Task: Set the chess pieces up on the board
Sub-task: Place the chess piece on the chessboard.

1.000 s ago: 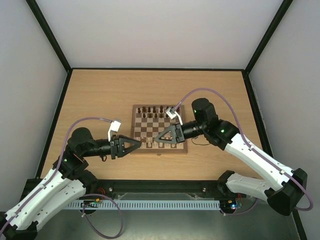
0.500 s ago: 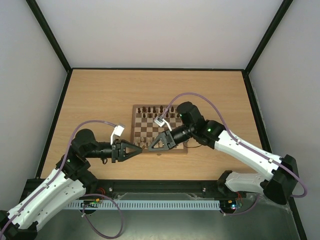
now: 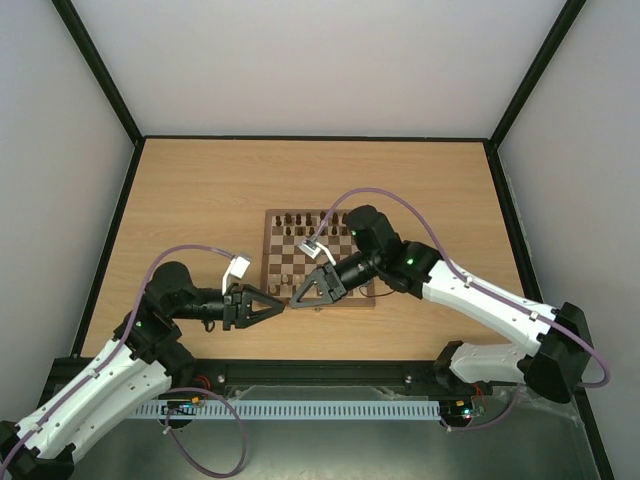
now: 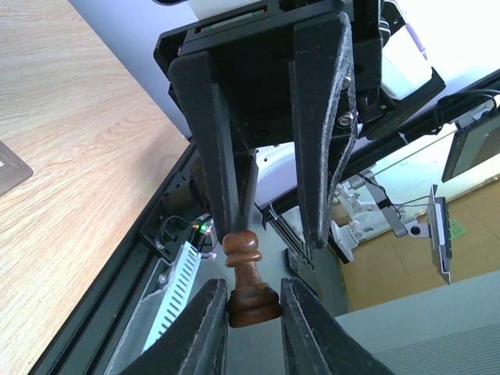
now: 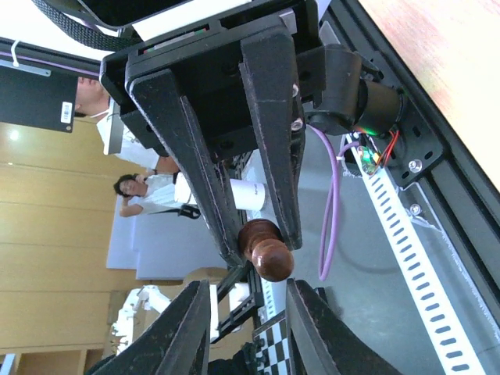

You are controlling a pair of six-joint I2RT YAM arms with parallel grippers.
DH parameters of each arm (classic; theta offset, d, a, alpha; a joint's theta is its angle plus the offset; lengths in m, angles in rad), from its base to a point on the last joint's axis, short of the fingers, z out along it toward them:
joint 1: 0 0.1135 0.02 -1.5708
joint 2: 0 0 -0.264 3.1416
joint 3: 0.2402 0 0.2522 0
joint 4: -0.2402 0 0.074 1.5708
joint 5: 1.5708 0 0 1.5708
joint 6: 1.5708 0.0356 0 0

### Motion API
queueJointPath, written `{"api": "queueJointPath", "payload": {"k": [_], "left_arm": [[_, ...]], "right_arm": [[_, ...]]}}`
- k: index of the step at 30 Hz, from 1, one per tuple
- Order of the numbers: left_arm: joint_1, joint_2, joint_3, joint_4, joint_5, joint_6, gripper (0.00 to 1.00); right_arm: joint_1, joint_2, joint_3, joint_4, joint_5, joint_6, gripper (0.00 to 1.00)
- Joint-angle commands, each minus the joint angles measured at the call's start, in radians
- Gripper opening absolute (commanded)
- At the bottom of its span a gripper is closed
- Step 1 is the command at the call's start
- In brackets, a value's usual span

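Note:
The board (image 3: 300, 262) lies mid-table with dark chess pieces (image 3: 300, 217) along its far row. Off its near left corner my two grippers meet tip to tip. My left gripper (image 3: 281, 308) (image 4: 251, 293) is shut on the base of a dark brown pawn (image 4: 250, 281) (image 5: 266, 250), whose head points at the right gripper. My right gripper (image 3: 295, 297) (image 5: 246, 293) is open. Its fingers (image 4: 215, 156) flank the pawn's head, the head close beside one tip without a grip. The left gripper's fingers (image 5: 187, 141) fill the top of the right wrist view.
The right arm (image 3: 440, 285) reaches across the board's near right part and hides squares there. The table's black front rail (image 3: 320, 368) runs just below both grippers. Black frame posts stand at the table's edges.
My right gripper swung left across the board's near edge to the left gripper, and its jaws narrowed. The left gripper drew back slightly toward the near edge, still holding the pawn.

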State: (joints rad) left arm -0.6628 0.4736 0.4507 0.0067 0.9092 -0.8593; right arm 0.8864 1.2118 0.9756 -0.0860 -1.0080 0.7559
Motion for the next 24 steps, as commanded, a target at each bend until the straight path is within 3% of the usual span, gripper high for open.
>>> {"api": "queueJointPath", "payload": {"k": [1,24], "left_arm": [[-0.006,-0.012,-0.011,0.022,0.025,-0.003,0.21],[-0.020,-0.029,-0.029,-0.001,0.025,-0.003,0.22]], "right_arm": [[0.021,0.015,0.033,0.021,-0.034,0.016,0.27],[0.031,0.071,0.063,0.025,-0.032,0.005,0.25]]}}
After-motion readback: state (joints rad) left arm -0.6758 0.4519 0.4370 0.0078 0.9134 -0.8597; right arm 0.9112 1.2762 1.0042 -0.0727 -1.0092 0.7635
